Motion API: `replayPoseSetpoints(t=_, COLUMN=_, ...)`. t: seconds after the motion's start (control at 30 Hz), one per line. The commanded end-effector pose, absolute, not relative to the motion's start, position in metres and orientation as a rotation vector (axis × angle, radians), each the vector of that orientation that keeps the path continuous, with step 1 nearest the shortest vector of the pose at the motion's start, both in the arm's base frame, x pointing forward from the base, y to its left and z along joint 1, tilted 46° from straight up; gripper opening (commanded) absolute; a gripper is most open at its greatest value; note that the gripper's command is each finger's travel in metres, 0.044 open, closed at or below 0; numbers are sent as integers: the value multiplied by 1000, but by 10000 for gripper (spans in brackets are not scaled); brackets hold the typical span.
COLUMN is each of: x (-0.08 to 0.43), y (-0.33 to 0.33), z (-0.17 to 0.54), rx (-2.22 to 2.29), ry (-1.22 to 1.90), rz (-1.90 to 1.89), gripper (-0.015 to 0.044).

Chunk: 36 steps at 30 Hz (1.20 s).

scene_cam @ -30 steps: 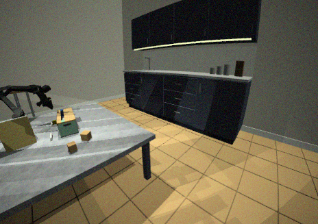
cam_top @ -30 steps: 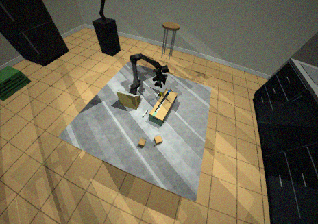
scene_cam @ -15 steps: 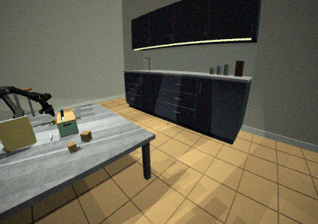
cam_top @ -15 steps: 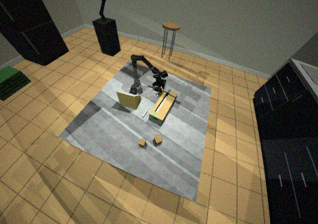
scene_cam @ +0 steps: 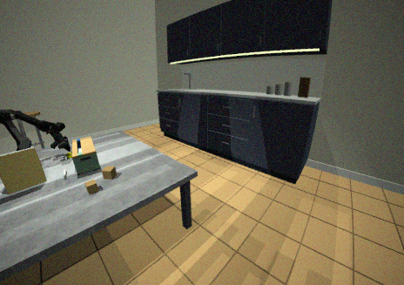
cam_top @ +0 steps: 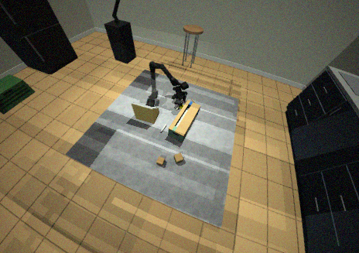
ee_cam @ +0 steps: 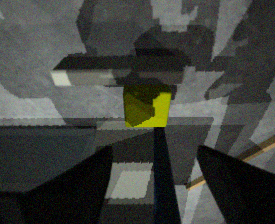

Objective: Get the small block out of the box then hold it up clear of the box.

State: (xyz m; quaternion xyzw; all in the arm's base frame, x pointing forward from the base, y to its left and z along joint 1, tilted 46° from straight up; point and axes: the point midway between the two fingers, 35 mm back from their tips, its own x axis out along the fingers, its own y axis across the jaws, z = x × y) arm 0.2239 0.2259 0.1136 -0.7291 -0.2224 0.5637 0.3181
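Note:
The yellow block [cam_top: 180,107] [scene_cam: 69,155] [ee_cam: 160,107] is outside the box, at table level beside its blue-marked end. The box [cam_top: 187,121] [scene_cam: 87,163] has a wooden top and a green end. My gripper [cam_top: 179,102] [ee_cam: 154,152] is open and empty above the block, pointing down. In the wrist view the block shows ahead of the gap between the fingers, partly in shadow. A pale-ended bar [ee_cam: 88,77] lies right beside the block; whether they touch is unclear.
A tan upright panel [cam_top: 145,113] [scene_cam: 22,171] stands left of the box. A short white piece [cam_top: 163,128] [scene_cam: 65,173] lies between them. Two wooden cubes [cam_top: 160,161] [cam_top: 178,158] [scene_cam: 91,186] [scene_cam: 109,172] lie beyond the green end. A dark thin rod [ee_cam: 165,175] shows near the block.

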Motion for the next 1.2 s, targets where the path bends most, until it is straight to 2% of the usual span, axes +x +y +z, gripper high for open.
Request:
replayPoseSetpoints(t=0.0, x=223, y=231, z=107, rx=-1918, ry=-578, rz=1488, gripper=285)
replayPoseSetpoints(t=0.87, x=215, y=257, z=78, rx=-1915, ry=-579, rz=1486, gripper=285)
replayPoseSetpoints(t=1.1, x=215, y=257, z=78, rx=-1915, ry=-579, rz=1486, gripper=101)
replayPoseSetpoints(t=1.17, x=215, y=257, z=78, rx=-1915, ry=-579, rz=1486, gripper=88)
